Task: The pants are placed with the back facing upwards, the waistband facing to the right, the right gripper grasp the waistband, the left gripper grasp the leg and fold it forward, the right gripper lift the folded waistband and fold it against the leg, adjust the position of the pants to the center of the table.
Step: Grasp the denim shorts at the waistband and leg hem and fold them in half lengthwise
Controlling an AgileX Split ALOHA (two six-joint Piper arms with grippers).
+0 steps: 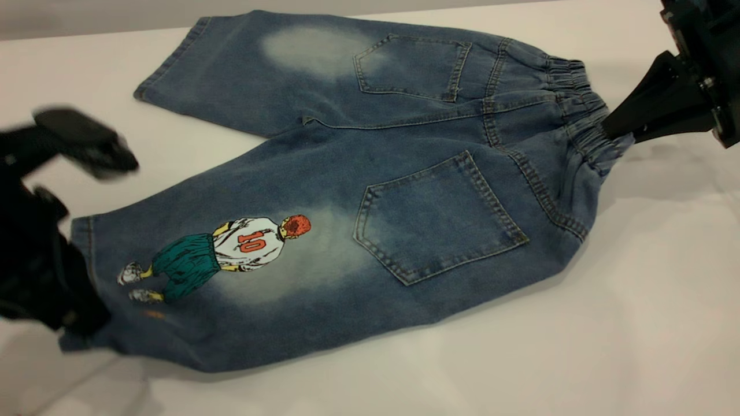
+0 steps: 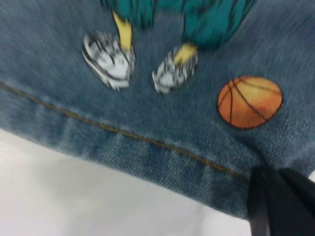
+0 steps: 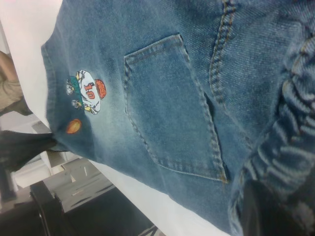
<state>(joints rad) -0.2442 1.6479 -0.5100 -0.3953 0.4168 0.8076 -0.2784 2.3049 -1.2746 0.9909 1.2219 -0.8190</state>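
Observation:
The blue denim pants [image 1: 370, 173] lie back up on the white table, with two back pockets and a printed basketball player on the near leg [image 1: 231, 289]. The elastic waistband [image 1: 578, 104] points right. My right gripper [image 1: 614, 132] is shut on its near end, where the cloth is bunched up. The right wrist view shows the waistband [image 3: 290, 142] running under the right gripper [image 3: 266, 211]. My left gripper [image 1: 81, 323] sits at the near leg's hem and hides its corner. In the left wrist view the hem [image 2: 123, 142] runs into the left gripper [image 2: 278, 206], just below the printed basketball [image 2: 249, 102].
The far leg [image 1: 231, 69] spreads away toward the back left. White table [image 1: 636, 318] surrounds the pants in front and to the right. In the right wrist view the table's edge [image 3: 147, 196] runs close along the near leg, with dark floor and frames beyond.

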